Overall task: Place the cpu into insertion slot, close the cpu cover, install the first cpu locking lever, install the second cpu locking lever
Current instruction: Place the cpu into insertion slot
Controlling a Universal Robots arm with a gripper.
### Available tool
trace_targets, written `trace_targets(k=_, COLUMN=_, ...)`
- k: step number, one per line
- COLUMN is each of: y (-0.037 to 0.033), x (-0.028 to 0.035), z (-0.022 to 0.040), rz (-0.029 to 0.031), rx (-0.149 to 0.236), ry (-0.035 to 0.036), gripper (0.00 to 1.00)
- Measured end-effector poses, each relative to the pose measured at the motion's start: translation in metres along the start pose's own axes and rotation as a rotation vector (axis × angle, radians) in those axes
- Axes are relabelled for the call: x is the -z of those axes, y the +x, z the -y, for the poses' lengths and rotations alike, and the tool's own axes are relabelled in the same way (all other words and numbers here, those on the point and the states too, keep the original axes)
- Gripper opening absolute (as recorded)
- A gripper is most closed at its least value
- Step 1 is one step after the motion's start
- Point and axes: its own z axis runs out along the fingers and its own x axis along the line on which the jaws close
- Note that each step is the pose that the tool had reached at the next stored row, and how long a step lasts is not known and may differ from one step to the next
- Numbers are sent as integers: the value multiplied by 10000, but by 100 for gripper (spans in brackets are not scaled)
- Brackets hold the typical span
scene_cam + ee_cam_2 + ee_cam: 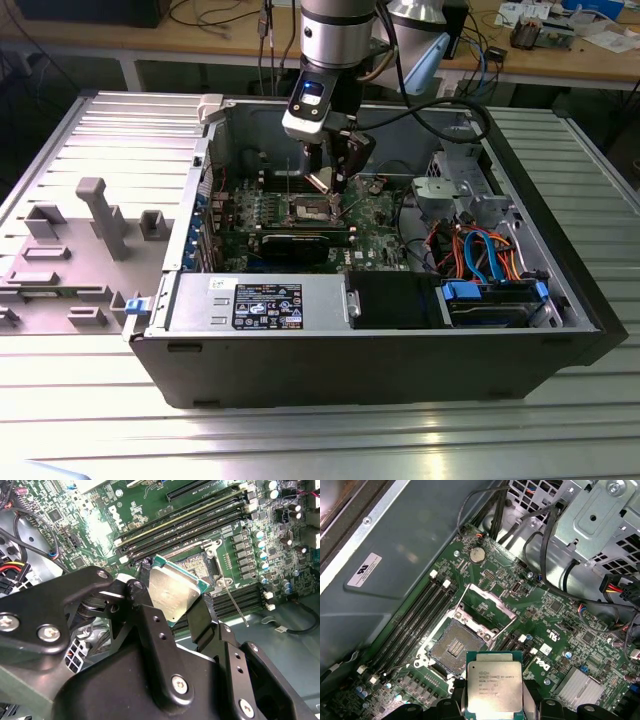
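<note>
now | hand [170,597] holds cpu [494,680] near insertion slot [454,647] | cpu cover [492,599] open

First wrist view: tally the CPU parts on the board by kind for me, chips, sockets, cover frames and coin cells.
Square silver-topped cpu, in the black gripper: 1
Dark-centred square insertion slot, silver rim: 1
Thin silver cpu cover frame, raised: 1
Round silver coin cell: 1
Total: 4
</note>
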Motion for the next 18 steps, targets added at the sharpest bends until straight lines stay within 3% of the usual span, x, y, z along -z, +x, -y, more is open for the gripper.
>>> trace_targets(k=13, y=0, x=-2, z=0, rz=18, rx=-224, ry=17, gripper=54)
trace_targets(k=18, y=0, x=-4, z=0, rz=26, rx=-506, ry=28, gripper=54)
